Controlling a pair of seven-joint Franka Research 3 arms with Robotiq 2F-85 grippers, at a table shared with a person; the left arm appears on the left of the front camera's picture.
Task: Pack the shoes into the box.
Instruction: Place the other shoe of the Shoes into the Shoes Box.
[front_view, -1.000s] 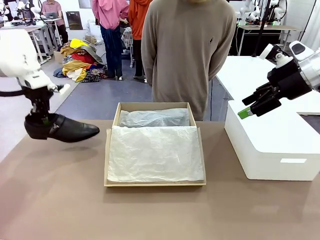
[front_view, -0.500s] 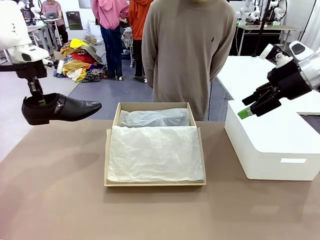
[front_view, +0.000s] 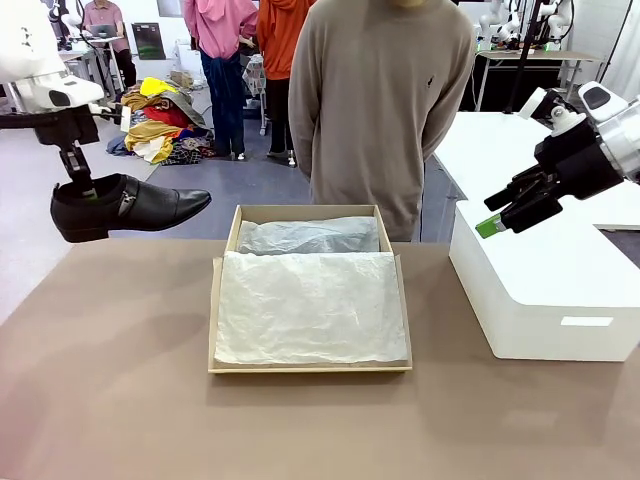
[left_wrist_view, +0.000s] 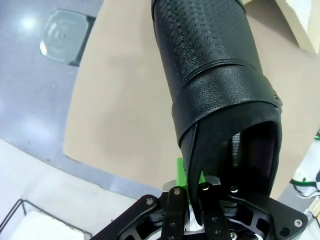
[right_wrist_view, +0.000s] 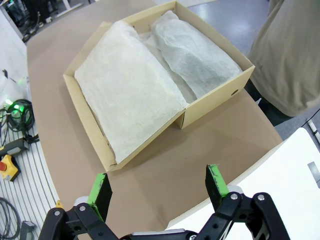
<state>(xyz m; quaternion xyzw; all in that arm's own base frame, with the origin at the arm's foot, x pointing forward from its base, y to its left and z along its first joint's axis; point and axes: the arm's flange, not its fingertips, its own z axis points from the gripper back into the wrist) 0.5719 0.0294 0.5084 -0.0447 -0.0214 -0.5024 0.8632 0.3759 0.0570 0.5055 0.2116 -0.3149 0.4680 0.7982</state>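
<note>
My left gripper (front_view: 84, 189) is shut on the heel rim of a glossy black shoe (front_view: 130, 207) and holds it in the air, level, toe pointing right toward the box. In the left wrist view the shoe (left_wrist_view: 215, 75) hangs away from the fingers (left_wrist_view: 181, 175), which pinch its back collar. The tan box (front_view: 213, 320) lies open mid-table, lined with white tissue paper (front_view: 310, 305). A tissue-covered mound (front_view: 310, 237) fills its far part. My right gripper (front_view: 497, 214) hangs open at the right; in the right wrist view the gripper (right_wrist_view: 159, 187) looks down on the box (right_wrist_view: 215, 102).
A large white block-shaped box (front_view: 545, 290) stands on the table's right side, under my right gripper. A person (front_view: 380, 100) stands close behind the tan box at the far edge. Bare brown table (front_view: 300, 430) stretches in front.
My left arm has lifted the shoe higher and a little to the right, and its toe has levelled out. The right arm has not moved.
</note>
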